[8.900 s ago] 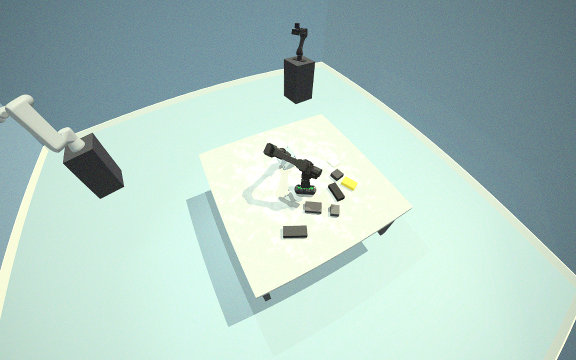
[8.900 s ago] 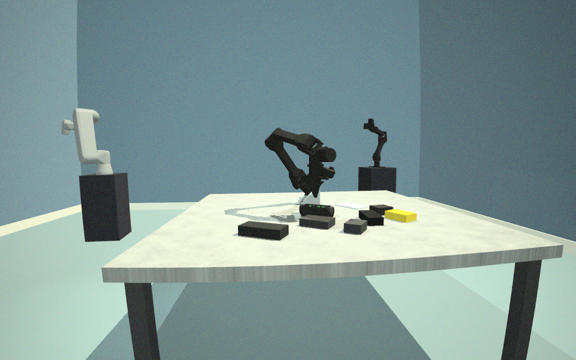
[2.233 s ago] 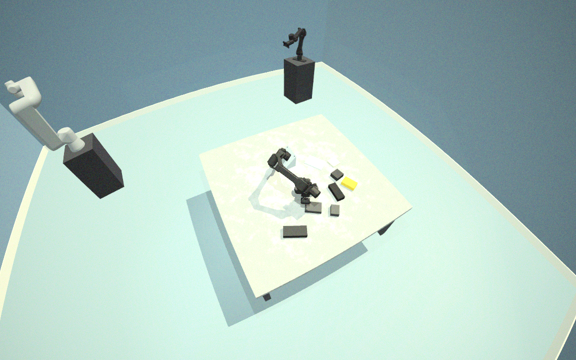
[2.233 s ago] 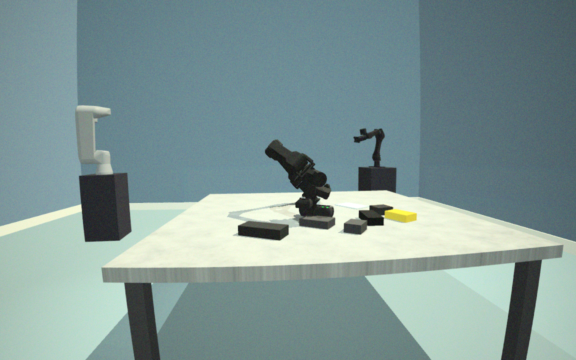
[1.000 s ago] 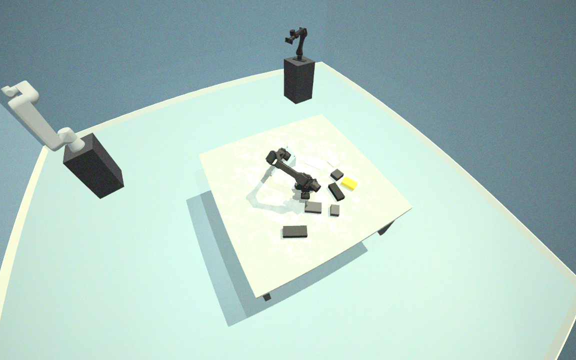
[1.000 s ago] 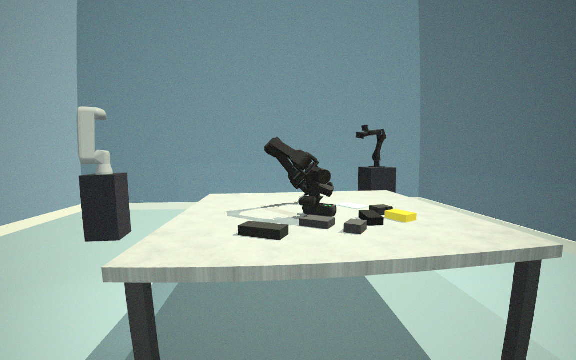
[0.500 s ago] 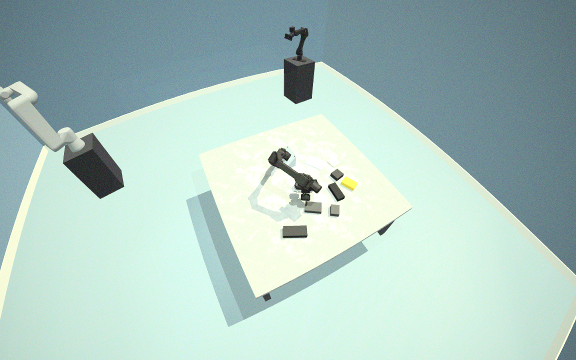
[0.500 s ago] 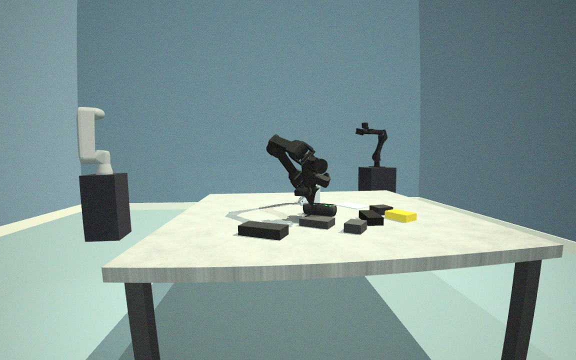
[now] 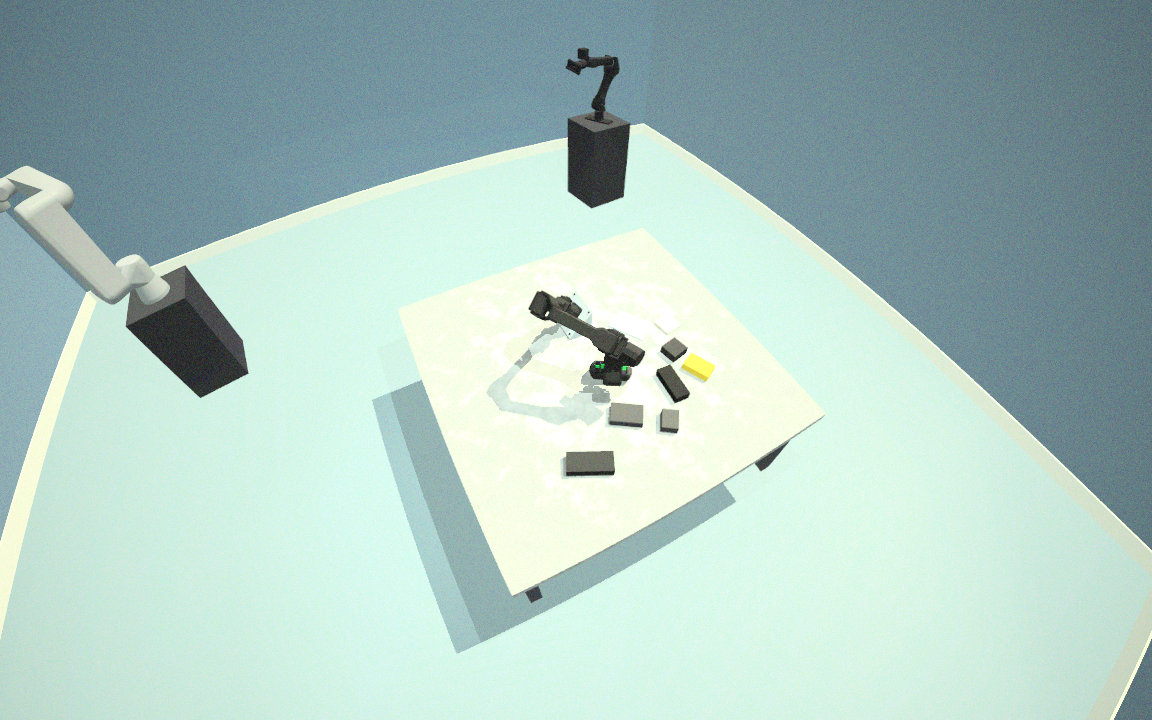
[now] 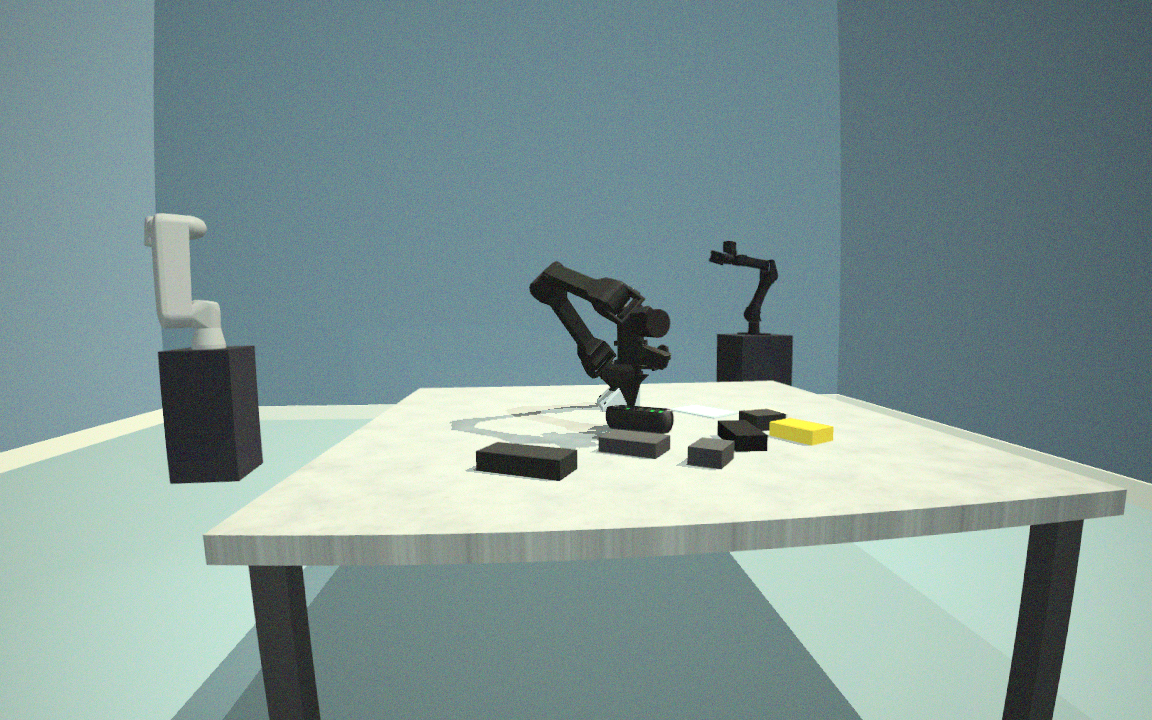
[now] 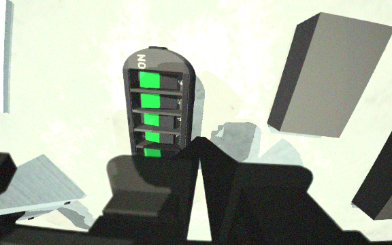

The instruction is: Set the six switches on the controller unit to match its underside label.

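Note:
The dark grey controller unit (image 9: pixel 596 374) (image 10: pixel 640 420) (image 11: pixel 156 111) sits on its base on the bench. In the wrist view its far end shows the word ON, and the green ends of several rocker switches show along its left side. The near end of the unit is hidden behind my fingers. I cannot tell each switch's tilt for certain, and the underside label is hidden. My gripper (image 10: pixel 632 403) (image 11: pixel 200 141) is shut and empty, pointing down with its tips at the unit's top, near its right long edge in the wrist view. I cannot tell whether they touch it.
A grey block (image 9: pixel 626 414) (image 10: pixel 634 443) (image 11: pixel 335 78) lies near the unit. A black block (image 9: pixel 672 383) (image 10: pixel 741 435), a yellow block (image 9: pixel 698 367) (image 10: pixel 800 431) and small dark blocks lie to the right. A long dark block (image 9: pixel 589 462) (image 10: pixel 525 461) lies nearer the front.

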`<state>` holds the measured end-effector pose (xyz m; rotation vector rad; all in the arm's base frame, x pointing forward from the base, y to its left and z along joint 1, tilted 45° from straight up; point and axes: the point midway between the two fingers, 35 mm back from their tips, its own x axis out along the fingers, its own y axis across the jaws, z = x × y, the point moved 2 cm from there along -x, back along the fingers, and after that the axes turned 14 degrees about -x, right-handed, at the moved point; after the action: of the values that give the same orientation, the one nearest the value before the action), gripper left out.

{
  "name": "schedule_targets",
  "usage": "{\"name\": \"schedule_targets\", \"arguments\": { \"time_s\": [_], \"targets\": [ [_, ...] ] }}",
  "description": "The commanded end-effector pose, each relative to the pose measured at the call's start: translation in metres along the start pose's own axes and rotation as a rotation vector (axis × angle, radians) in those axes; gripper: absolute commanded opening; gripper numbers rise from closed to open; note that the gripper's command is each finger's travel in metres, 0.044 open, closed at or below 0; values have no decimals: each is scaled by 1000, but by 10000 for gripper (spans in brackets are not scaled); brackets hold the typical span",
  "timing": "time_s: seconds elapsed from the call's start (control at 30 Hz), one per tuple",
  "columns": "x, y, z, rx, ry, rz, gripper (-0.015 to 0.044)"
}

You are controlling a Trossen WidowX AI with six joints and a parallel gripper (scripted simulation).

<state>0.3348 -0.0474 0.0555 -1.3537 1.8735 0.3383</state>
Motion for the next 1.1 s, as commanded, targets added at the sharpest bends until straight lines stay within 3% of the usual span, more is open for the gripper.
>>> {"name": "schedule_targets", "arguments": {
  "time_s": [0.0,0.13,0.33,0.47,0.8,1.07],
  "targets": [
    [1,2,-1,10,4,-16,0],
    [1,1,-1,6,2,-7,0],
    [-47,2,0,7,0,-7,157],
    [-49,2,0,7,0,-7,263],
    [-49,2,0,7,0,-7,0],
    [-49,2,0,7,0,-7,0]
  ]
}}
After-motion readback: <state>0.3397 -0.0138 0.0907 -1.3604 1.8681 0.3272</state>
